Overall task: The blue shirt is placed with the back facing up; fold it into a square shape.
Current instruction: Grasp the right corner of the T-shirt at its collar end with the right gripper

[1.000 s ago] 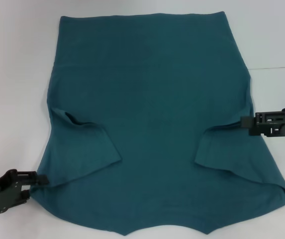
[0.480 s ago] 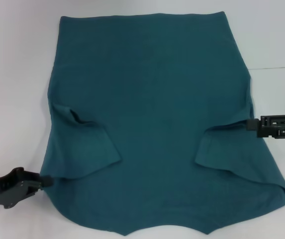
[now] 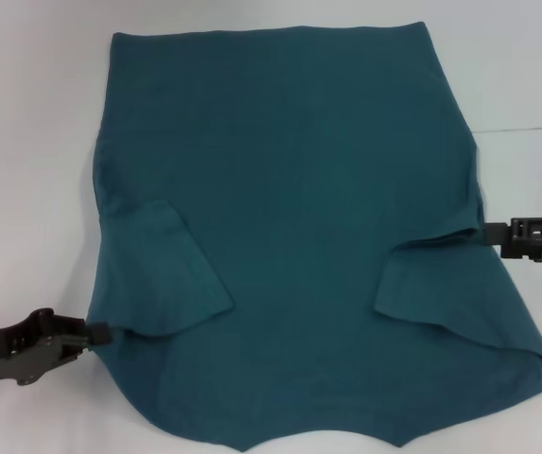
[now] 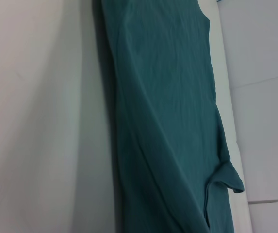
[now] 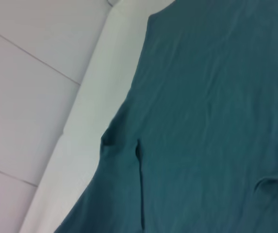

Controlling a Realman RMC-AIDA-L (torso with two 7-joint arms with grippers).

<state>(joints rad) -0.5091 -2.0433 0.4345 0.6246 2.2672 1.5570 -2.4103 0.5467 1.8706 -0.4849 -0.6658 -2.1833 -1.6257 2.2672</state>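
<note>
Shirt: blue shirt point(image 3: 289, 227) lay spread flat on the white table point(image 3: 25, 142), plain side up; both sleeves were folded inward onto the body, the left sleeve point(image 3: 162, 274) and the right sleeve point(image 3: 431, 284) each forming a flap over the torso.
Left gripper: left gripper point(image 3: 100, 332) sat low at the shirt's left edge, just below the folded left sleeve; its fingers were drawn narrow at the fabric edge, and whether they pinched the cloth could not be told.
Right gripper: right gripper point(image 3: 494, 233) sat at the shirt's right edge, level with the right sleeve fold; its fingers were wide open and not gripping the fabric.
Wrist views: both showed only teal cloth on the table; neither showed that arm's own fingers.
</note>
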